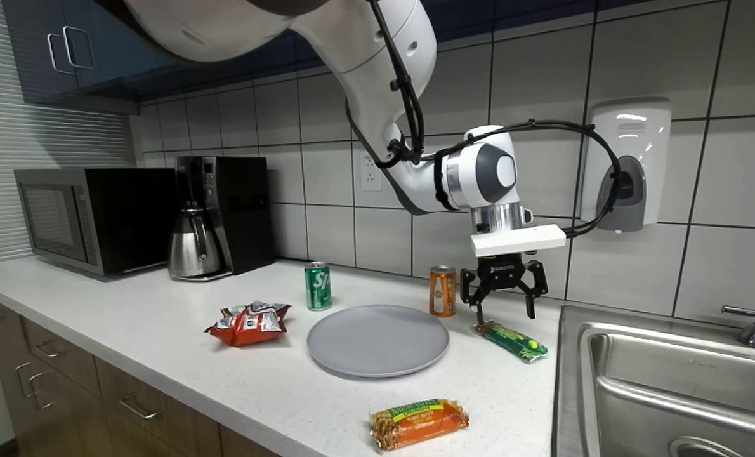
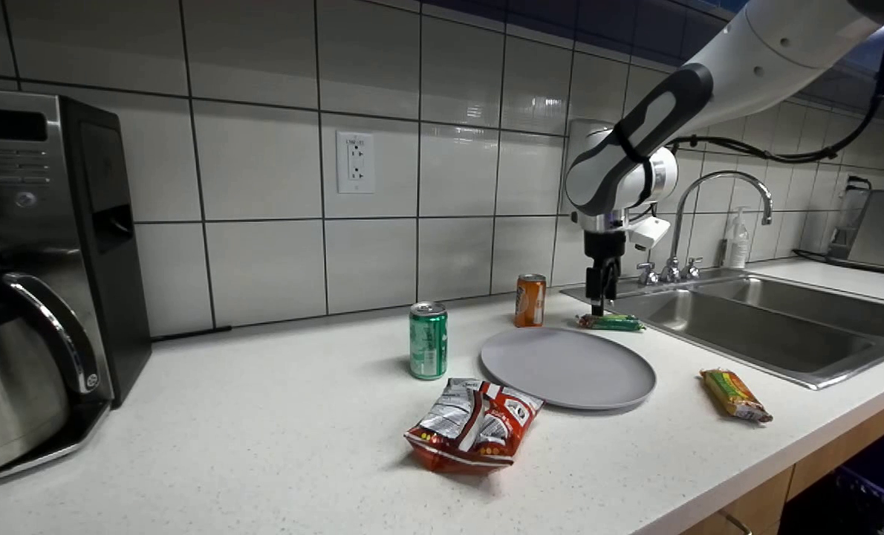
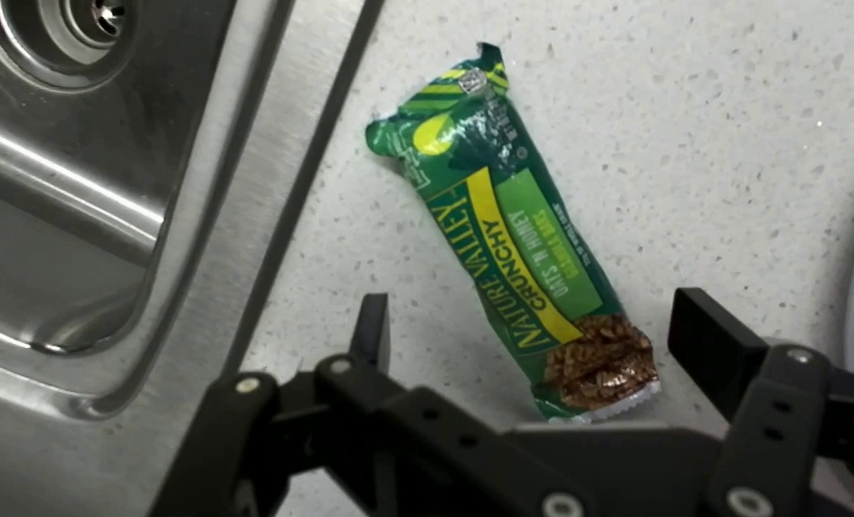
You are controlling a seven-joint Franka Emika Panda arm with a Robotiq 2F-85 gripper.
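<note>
My gripper (image 1: 505, 314) is open and empty, pointing down just above the counter by the sink. It also shows side-on in an exterior view (image 2: 599, 308). A green granola bar wrapper (image 1: 514, 341) lies flat below it, also in an exterior view (image 2: 614, 322). In the wrist view the green bar (image 3: 513, 237) lies slanted, its brown end between the two spread fingertips (image 3: 529, 316), with space on both sides. An orange can (image 1: 442, 291) stands upright near one finger in an exterior view (image 2: 530, 301). A grey plate (image 1: 377, 339) lies beside them.
A steel sink (image 1: 571, 381) borders the counter close to the gripper. A green can (image 1: 318, 285), a red chip bag (image 1: 249, 325) and an orange granola bar (image 1: 419, 424) lie around the plate. A coffee maker (image 1: 243, 216), microwave (image 1: 57, 219) and wall dispenser (image 1: 631, 152) stand behind; a faucet (image 2: 720, 176) rises over the sink.
</note>
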